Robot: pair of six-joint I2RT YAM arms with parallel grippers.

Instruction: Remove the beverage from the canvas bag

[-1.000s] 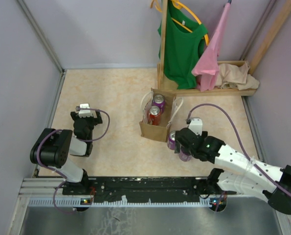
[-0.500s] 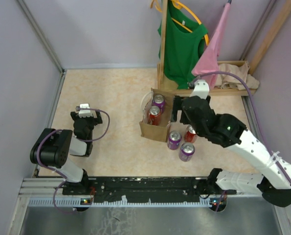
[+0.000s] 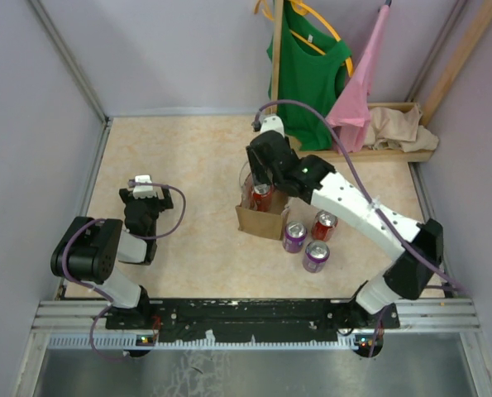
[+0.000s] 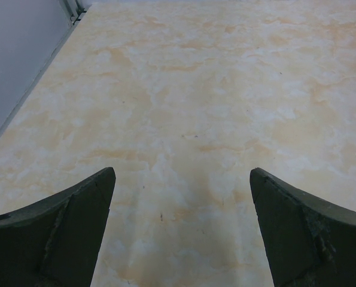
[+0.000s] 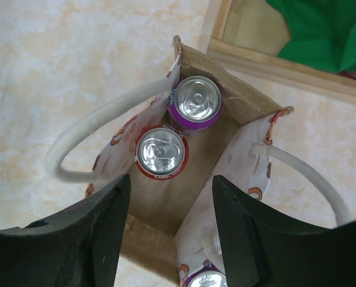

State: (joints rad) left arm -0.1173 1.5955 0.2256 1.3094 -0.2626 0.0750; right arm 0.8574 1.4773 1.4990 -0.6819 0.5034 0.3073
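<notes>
So, the bag (image 3: 260, 222) is standing upright mid-table with its mouth open, just in front of the rack (image 3: 370, 153). Two drinks are left inside, both upright with their tops showing. The purple can (image 5: 194, 106) is tucked in the far corner, and the red can (image 5: 161, 152) is right up against it on the near side. The other half of the bag floor is bare. Three cans (image 3: 312, 240) stand on the table (image 3: 188, 149) just beside the bag, so I'd call this past halfway.

My right claw (image 5: 170, 182) hangs over the bag mouth, jaws spread wide and holding nothing. I read that as the reach-in for the next can, grab not yet made.

Next I'd go for the red one, since it's nearest the claw. I need to shift over so the jaws straddle it, drop straight down between the handles (image 5: 88, 128), pinch, then lift straight up. One finger has to slip between red and purple, which looks tight. The bag also looks light enough to ride up with the can — that's my main worry.

The left claw (image 4: 180, 179) is well apart on the left, open too, just pointing at the tabletop.
</notes>
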